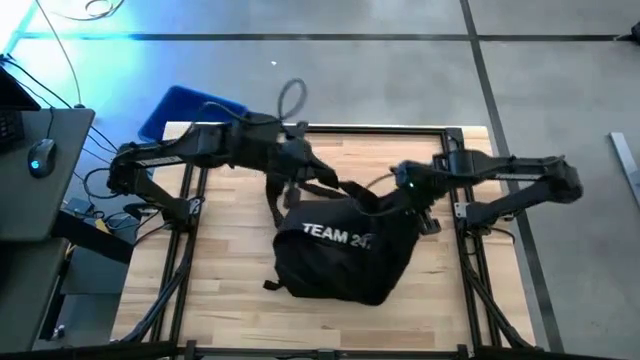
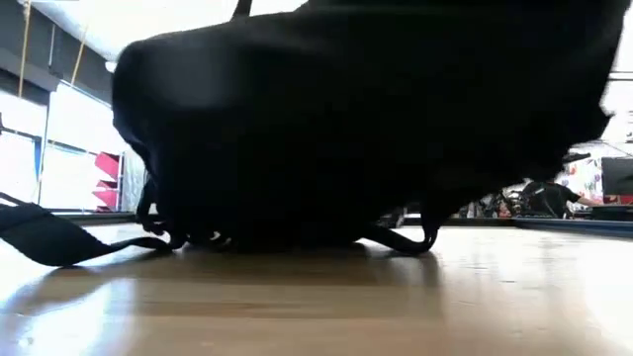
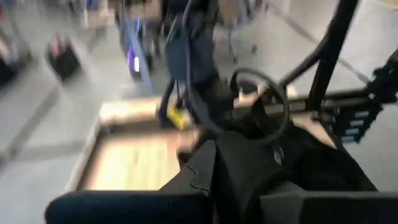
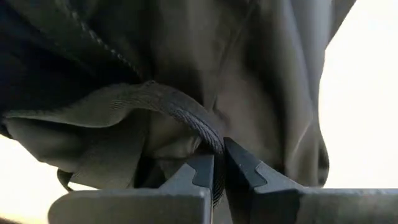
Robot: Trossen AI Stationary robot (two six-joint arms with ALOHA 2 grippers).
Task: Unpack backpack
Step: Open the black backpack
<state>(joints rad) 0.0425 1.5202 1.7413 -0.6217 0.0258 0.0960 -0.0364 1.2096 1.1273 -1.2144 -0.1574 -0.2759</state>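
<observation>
Backpack [image 1: 345, 255] sits mid-table, clear of all table [image 1: 230, 290] edges. Right gripper [image 4: 219, 171] pinches its webbing strap [image 4: 180, 109]; left gripper [image 1: 290, 180], closed, holds backpack fabric near the far edge.

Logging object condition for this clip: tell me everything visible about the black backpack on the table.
The large black fabric backpack is held with its top raised above the light wooden table, white "TEAM" lettering facing up. Long black straps trail from it; one lies flat on the wood in the low view. The right gripper is shut on a ribbed black webbing strap at its top. The left gripper is shut against black fabric at the bag's upper edge, though a firm hold cannot be confirmed. No contents show.
</observation>
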